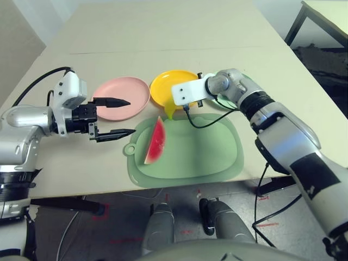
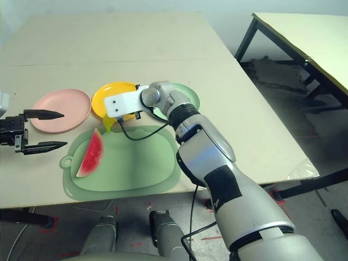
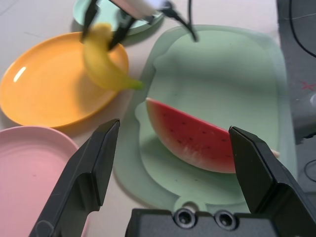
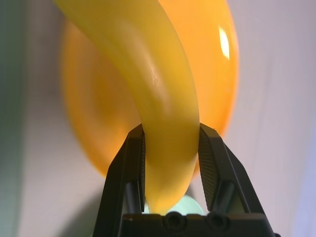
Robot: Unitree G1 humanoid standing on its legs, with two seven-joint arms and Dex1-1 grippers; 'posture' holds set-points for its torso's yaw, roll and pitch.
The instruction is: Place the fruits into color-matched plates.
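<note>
Watermelon wedge (image 1: 154,142) lay on the green mat (image 1: 206,157), near its left end, closest to the robot. Left gripper (image 1: 118,117) hovered left of the mat, fingers wide apart, nothing between them, tips near the pink plate (image 1: 122,97). Right gripper (image 4: 170,158) was clamped on the banana (image 4: 158,89), holding it in the air at the near edge of the orange-yellow plate (image 1: 166,84), banana tip hanging toward the mat's far edge. Mint green plate (image 2: 191,95) sat right of the orange-yellow one, mostly hidden behind the right arm. All 3 plates sat in a row beyond the mat.
</note>
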